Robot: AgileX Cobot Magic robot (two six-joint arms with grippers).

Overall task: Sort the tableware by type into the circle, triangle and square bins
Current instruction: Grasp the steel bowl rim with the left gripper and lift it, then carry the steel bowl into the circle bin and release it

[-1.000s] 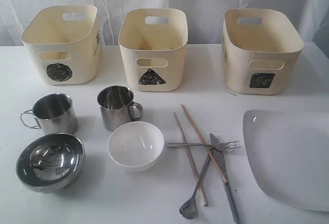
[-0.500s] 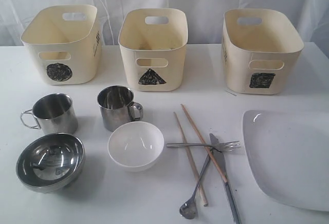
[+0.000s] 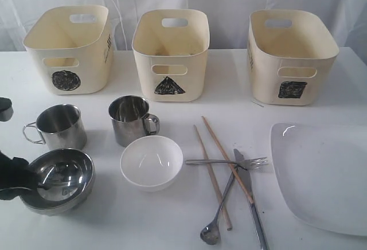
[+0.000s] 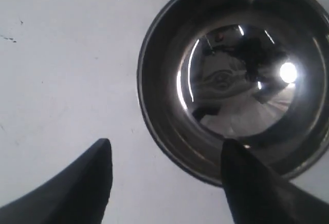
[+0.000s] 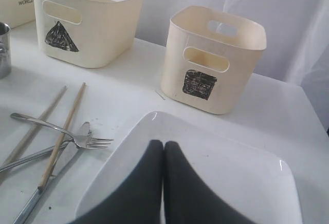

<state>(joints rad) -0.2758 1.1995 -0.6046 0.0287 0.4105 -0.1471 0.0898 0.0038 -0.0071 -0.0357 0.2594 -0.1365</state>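
Note:
My left gripper is open at the left edge of the steel bowl. In the left wrist view the gripper has one finger over the bowl's rim and the other over bare table. Two steel mugs and a white bowl stand nearby. Chopsticks, fork, knife and spoon lie crossed in the middle. My right gripper is shut and empty above the white plate, and is out of the exterior view.
Three cream bins stand along the back: circle, triangle, square. The plate runs out of the exterior view at the right. White curtains hang behind the table.
My left gripper has come into the exterior view from the left edge and now sits at the steel bowl with its jaws apart. Nothing else has moved.

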